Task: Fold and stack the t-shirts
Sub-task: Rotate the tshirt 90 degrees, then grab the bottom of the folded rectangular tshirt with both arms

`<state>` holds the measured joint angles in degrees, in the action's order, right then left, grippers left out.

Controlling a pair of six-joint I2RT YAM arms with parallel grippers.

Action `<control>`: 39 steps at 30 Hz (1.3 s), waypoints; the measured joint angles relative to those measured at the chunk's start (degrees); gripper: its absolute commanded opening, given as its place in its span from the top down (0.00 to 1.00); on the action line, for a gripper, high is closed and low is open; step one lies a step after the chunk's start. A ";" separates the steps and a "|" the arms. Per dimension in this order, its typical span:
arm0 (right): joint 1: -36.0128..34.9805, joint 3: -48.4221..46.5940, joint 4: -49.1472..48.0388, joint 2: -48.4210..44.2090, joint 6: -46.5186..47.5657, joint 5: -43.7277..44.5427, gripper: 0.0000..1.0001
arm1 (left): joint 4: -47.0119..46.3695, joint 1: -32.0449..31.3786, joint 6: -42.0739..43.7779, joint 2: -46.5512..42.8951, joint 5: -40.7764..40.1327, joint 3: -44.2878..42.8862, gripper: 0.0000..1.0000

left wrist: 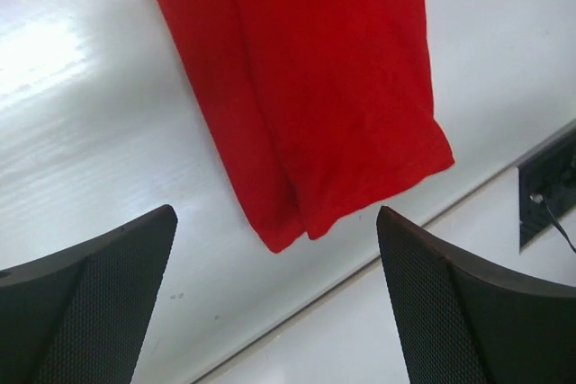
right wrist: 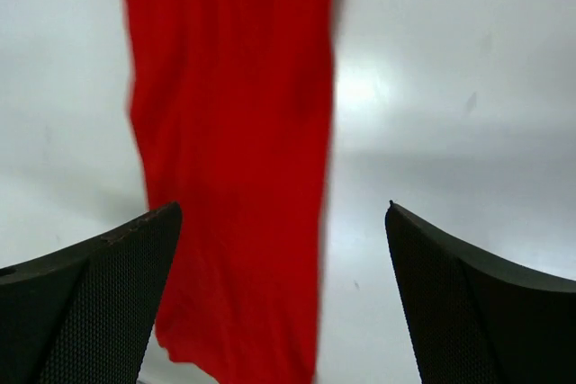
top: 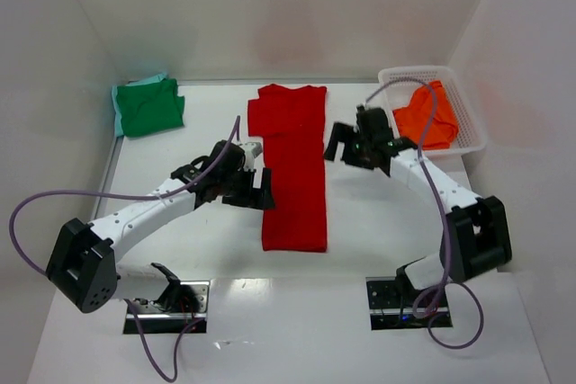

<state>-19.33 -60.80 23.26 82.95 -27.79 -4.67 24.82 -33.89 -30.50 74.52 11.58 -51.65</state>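
The red t-shirt (top: 292, 168) lies flat in the table's middle as a long narrow strip, folded in half lengthwise. It also shows in the left wrist view (left wrist: 315, 87) and the right wrist view (right wrist: 234, 159). My left gripper (top: 255, 188) is open and empty just left of the strip's middle. My right gripper (top: 340, 146) is open and empty just right of the strip. The green t-shirt (top: 149, 107) lies folded at the back left. The orange t-shirt (top: 430, 116) lies crumpled in the white basket (top: 468, 114).
White walls close the table on the left, back and right. The arm bases sit at the near edge, with a black mount plate (left wrist: 549, 191) in the left wrist view. A purple cable loops off each arm.
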 measured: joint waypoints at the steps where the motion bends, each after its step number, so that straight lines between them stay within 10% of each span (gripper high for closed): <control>1: 0.00 4.25 0.11 -2.29 -1.22 -0.32 0.01 | -0.02 0.07 -0.15 -0.02 0.81 0.31 0.00; 14: -2.15 24.31 3.37 -30.22 -14.32 -7.41 0.11 | -2.33 0.38 -1.66 -0.13 7.92 4.20 0.00; 39: -11.28 37.01 -0.84 -25.86 -25.83 -10.75 0.28 | -3.22 0.38 -10.40 -2.09 9.11 14.37 0.00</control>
<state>-30.62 -23.79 22.42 57.09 -53.62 -15.42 21.60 -33.52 -40.90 72.43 20.69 -37.28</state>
